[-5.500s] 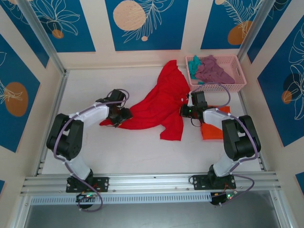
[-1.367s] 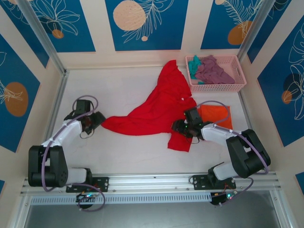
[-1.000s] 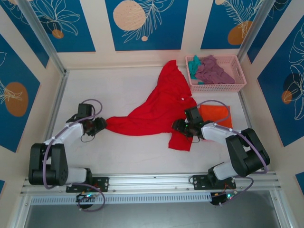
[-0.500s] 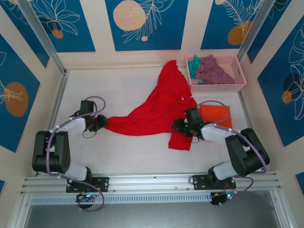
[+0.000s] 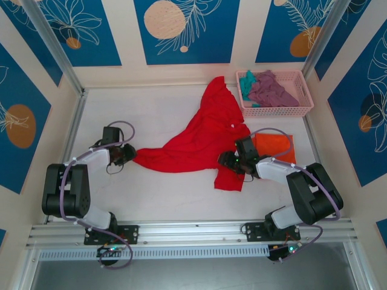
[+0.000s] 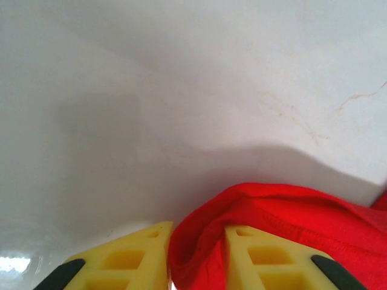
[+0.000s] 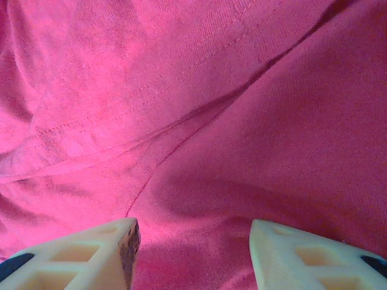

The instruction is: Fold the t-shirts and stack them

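Left wrist: red t-shirt [image 6: 284,223] in pincer [image 6: 198,231]

Overhead looks down; 2 wrist views hug red t-shirt [image 5: 199,142].

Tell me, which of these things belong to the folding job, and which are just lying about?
Part of the job: red t-shirt, orange t-shirt, mauve-purple t-shirt, teal t-shirt.
Just there: pink basket holding the last two, white table.
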You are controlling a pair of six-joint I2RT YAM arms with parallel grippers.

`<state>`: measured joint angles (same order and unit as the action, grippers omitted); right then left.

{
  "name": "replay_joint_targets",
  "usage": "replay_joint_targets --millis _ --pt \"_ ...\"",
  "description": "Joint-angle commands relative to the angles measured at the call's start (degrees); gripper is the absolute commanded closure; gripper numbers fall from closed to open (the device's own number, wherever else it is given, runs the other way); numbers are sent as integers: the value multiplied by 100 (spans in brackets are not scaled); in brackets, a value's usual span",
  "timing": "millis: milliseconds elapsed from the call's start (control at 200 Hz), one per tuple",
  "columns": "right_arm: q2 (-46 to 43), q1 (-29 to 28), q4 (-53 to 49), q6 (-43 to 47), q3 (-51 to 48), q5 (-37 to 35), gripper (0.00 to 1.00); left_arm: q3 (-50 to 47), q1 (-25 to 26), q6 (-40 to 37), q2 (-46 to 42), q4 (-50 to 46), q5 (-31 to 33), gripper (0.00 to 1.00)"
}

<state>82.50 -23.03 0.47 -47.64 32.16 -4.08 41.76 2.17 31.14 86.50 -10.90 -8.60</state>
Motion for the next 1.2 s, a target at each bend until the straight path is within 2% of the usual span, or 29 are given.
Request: replay_joint_targets --millis 0,50,155,270,370,440,620,770,945,1195 --pt "-63 -61 -273 -98 -180 56 47 -141 25 86 137 307 -70 71" --pt "-131 -62 -284 -92 -200 39 47 -135 20 107 185 331 -86 67" --pt "-239 -62 -328 -92 -238 12 47 -127 20 154 260 455 -200 68" --pt "-378 -62 -380 -98 -269 12 47 -103 20 206 297 511 -280 79" --pt "-735 -62 -533 -138 -302 -85 47 -126 20 237 213 471 -309 100" --pt "-1120 -62 -822 -191 -313 -269 45 -140 20 253 123 414 -300 100" --pt "-2235 -49 -2323 -453 -264 -1072 43 -226 20 449 -83 360 -234 100" --pt "-2803 127 -2882 -708 -488 -1002 43 -397 20 675 -253 535 -182 100" --pt "-2643 147 -2935 -840 -588 -1034 45 -493 20 738 -318 587 -142 100" --pt "-1557 175 -2713 -531 -98 -1023 48 -560 20 712 -306 579 -116 100"
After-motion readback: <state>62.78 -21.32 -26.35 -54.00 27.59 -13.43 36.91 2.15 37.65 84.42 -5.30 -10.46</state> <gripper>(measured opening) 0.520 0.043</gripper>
